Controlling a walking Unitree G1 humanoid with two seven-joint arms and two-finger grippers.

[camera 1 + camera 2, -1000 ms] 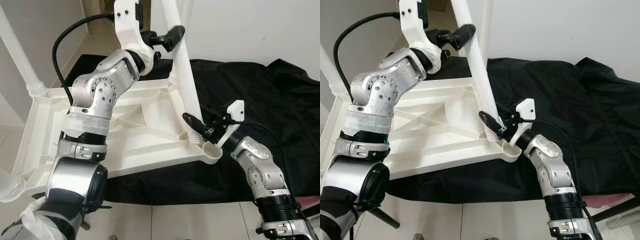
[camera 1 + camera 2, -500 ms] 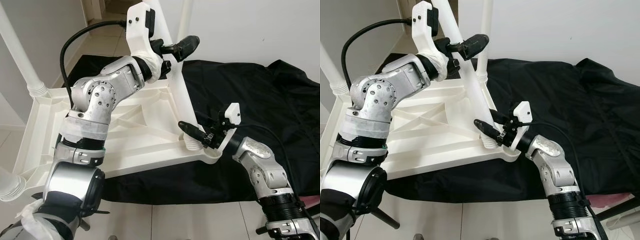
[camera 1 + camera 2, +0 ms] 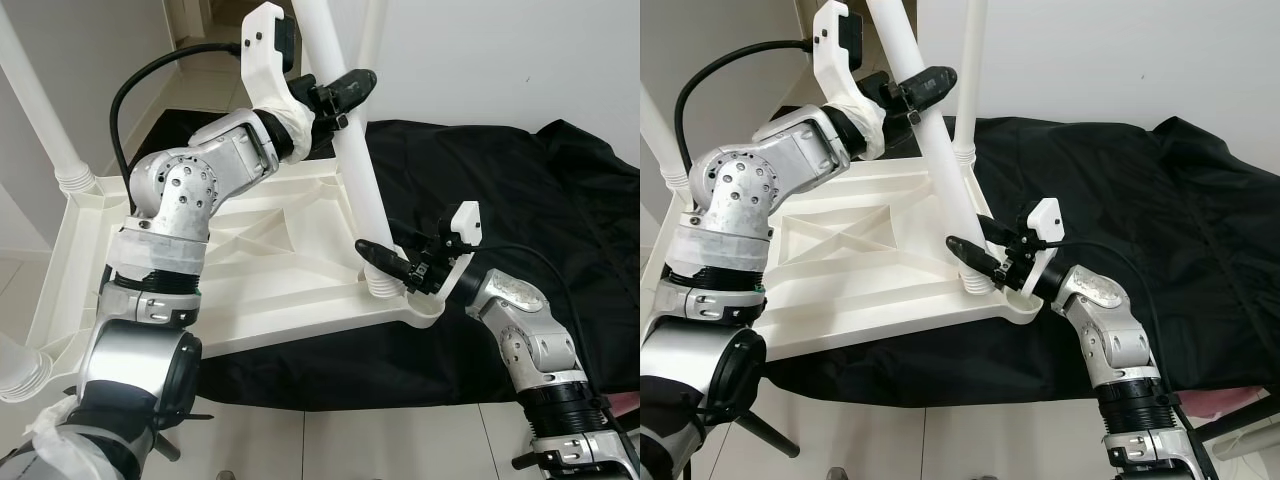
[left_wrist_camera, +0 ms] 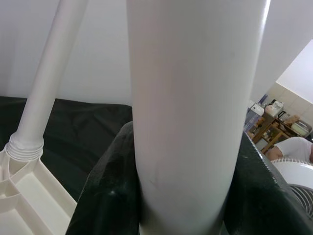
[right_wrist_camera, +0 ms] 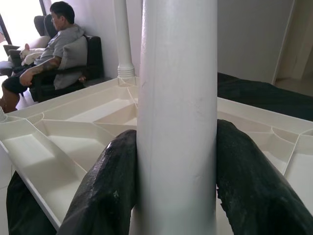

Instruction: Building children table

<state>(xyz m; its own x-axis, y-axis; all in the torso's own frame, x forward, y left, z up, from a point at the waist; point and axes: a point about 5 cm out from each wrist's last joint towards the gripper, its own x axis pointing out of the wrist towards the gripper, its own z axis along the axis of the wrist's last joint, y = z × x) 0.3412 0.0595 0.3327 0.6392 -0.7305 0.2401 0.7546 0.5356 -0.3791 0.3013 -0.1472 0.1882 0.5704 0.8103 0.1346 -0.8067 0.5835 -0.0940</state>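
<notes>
I have the white leg [image 3: 350,160] clamped high by my left gripper [image 3: 340,95] and low by my right gripper [image 3: 385,262], both closed snugly, and next I judge it needs seating into the upturned tabletop's [image 3: 100,250] corner socket [image 3: 425,303].

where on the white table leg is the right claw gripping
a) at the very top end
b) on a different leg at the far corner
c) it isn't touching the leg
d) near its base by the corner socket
d) The right claw clamps the white table leg low down, just above the corner socket of the upturned tabletop, while the left claw holds the same leg higher up.
</notes>
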